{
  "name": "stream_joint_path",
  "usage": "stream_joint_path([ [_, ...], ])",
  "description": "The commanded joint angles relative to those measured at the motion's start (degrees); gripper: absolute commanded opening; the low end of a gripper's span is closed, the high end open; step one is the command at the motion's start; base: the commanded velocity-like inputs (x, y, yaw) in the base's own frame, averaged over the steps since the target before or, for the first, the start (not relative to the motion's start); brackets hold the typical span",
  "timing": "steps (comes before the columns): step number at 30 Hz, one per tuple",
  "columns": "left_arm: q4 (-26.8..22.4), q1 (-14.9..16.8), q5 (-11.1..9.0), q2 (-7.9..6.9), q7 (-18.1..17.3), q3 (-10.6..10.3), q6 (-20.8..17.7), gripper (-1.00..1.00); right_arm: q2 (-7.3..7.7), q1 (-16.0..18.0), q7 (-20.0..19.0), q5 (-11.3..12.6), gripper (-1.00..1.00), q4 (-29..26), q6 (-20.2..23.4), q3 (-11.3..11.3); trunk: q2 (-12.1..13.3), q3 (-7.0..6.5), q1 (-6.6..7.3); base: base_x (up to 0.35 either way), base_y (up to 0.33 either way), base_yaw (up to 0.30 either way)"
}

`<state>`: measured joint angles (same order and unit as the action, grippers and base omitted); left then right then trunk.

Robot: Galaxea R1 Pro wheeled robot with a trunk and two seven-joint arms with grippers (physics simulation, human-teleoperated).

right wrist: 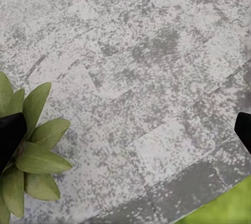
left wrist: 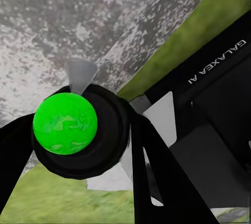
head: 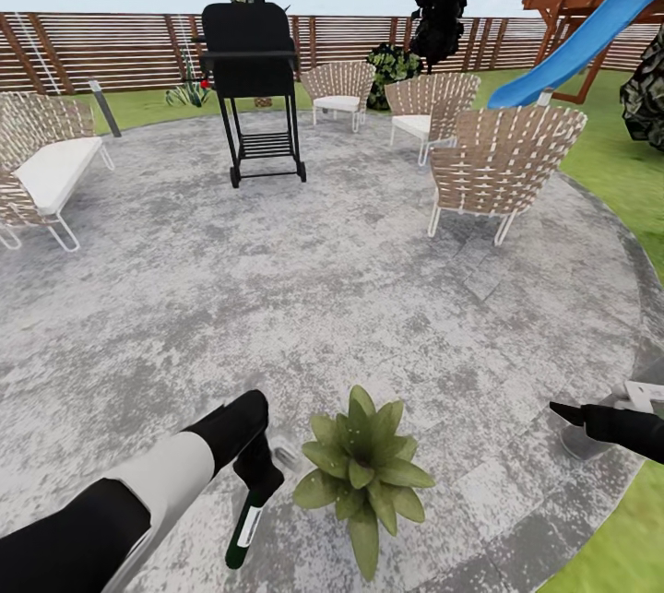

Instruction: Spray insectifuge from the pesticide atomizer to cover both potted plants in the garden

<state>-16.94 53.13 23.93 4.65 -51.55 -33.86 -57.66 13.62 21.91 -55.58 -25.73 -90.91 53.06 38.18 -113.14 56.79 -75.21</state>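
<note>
My left gripper (head: 257,479) is shut on the pesticide atomizer (head: 243,528), a dark green bottle with a white label that hangs bottom-down just left of a potted plant (head: 362,473). In the left wrist view the bottle's round green top knob sits between the black fingers (left wrist: 151,166), with the whitish nozzle (left wrist: 81,73) beyond it. The right gripper (head: 564,411) hovers low to the right of this plant, and its wrist view shows it (right wrist: 127,132) open over paving, leaves (right wrist: 32,153) beside one fingertip. Another small rosette (head: 187,95) stands far off by the fence.
I stand on the round grey patio (head: 323,279). A black grill (head: 251,86) is ahead, with woven chairs (head: 503,164) to the right and a cushioned bench (head: 46,171) to the left. A blue slide (head: 590,35) and lawn (head: 618,169) lie beyond.
</note>
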Motion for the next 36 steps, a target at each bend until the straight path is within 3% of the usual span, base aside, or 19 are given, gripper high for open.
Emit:
stream_joint_path([
  [1,-0.1,-0.1,0.6,-0.11,-0.5,0.0,-0.2,-1.00,0.00,0.1,-0.6,-0.5,1.00,-0.1,0.2,0.1,0.0,0.06,0.01,0.000,0.000,0.000],
  [10,-0.1,-0.3,0.5,-1.18,-0.4,0.5,-0.2,-1.00,0.00,0.1,-0.6,-0.5,1.00,-0.1,0.2,0.1,0.0,0.44,0.01,0.000,0.000,0.035],
  [25,-0.5,3.0,0.5,-1.90,-0.5,0.7,-0.3,-1.00,0.04,0.1,-0.7,-0.5,1.00,-0.1,0.1,0.1,0.0,1.29,0.01,0.000,0.000,0.061],
  [36,-0.5,2.9,0.5,-1.34,-0.4,0.6,-0.3,-1.00,0.06,0.1,-0.8,-0.5,1.00,-0.1,0.1,0.1,0.0,1.69,0.01,0.000,0.000,0.065],
])
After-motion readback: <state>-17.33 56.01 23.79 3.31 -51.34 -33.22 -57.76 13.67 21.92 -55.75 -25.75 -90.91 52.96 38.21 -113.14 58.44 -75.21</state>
